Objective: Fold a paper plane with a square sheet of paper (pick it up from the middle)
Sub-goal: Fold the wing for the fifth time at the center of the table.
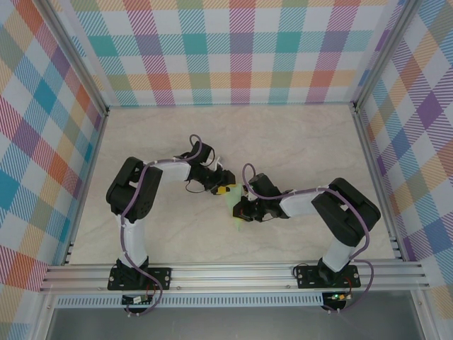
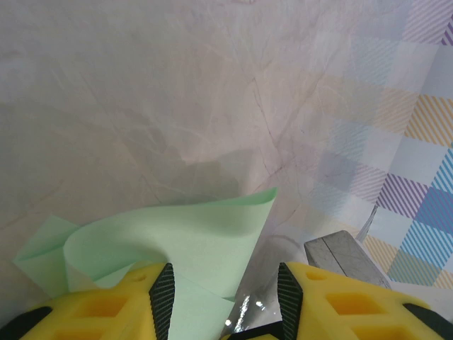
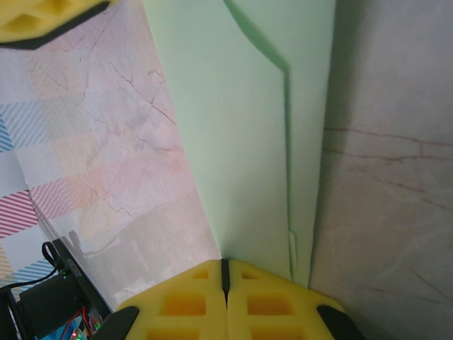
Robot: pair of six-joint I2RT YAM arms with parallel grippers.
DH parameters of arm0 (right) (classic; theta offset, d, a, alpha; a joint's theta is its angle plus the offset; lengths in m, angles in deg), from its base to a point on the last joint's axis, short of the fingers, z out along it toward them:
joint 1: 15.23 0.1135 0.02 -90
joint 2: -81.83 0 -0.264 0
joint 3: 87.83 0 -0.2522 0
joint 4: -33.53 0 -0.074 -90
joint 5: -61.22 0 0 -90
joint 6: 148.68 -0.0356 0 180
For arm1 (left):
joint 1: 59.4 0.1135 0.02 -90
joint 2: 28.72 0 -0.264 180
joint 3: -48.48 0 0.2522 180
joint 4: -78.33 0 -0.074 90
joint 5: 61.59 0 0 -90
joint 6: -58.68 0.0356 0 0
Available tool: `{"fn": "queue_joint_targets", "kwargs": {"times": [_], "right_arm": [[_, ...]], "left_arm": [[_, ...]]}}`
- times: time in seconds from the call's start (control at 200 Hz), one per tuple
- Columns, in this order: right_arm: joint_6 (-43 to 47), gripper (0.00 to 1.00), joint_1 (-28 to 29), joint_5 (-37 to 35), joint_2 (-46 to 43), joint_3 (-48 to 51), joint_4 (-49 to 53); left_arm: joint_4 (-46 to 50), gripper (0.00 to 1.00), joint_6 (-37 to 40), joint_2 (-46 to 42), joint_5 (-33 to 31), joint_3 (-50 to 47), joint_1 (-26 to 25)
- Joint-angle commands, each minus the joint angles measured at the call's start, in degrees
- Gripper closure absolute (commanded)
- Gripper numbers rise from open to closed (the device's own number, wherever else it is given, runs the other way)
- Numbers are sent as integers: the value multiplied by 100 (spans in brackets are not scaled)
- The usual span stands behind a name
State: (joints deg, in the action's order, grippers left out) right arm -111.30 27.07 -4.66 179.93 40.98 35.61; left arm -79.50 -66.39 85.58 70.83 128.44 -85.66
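At the right pincer [image 3: 225,269]: clenched fully, yellow fingertips pressed flat together with no gap, gripping the sheet of paper [image 3: 241,127] by its near edge. Spreading up and away from that pincer, pale green and plain, folded over on itself, with the upper layer's edge running lengthwise down the right side (a narrow strip of the lower layer showing past it). Whether touching the marbled surface [image 3: 396,177] farther out from the right pincer, cannot tell.

Just beyond the right pincer, at the paper's far end: the left pincer [image 2: 225,283], released and roughly half open, with a clear gap between the black pads [image 2: 163,301]. A loose flap of the paper curling up in front of one pad and seeming to lie against it; not nipped, nothing held.

From above: the two pincers nose to nose, the green paper just under the right pincer's tip, both arms bent inward toward it.
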Motion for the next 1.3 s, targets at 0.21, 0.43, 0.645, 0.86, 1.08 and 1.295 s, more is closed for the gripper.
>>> {"fn": "queue_joint_targets", "kwargs": {"times": [0.21, 0.43, 0.645, 0.86, 1.08, 1.295], "right_arm": [[147, 95, 93, -100, 464, 374, 1050], [155, 95, 94, -83, 468, 375, 1038], [141, 95, 94, -92, 429, 361, 1028], [169, 94, 94, -64, 471, 220, 1052], [147, 94, 94, -74, 492, 120, 1025], [164, 93, 94, -118, 404, 129, 961]], "left_arm": [[-338, 54, 352, 285, -774, 231, 454], [-265, 54, 404, 305, -739, 300, 569], [-59, 54, 415, 218, -728, 446, 640], [108, 54, 373, -507, -755, 423, 640], [10, 60, 87, -1347, -578, -194, 547], [-549, 64, -237, -1395, -519, -871, 54]]}}
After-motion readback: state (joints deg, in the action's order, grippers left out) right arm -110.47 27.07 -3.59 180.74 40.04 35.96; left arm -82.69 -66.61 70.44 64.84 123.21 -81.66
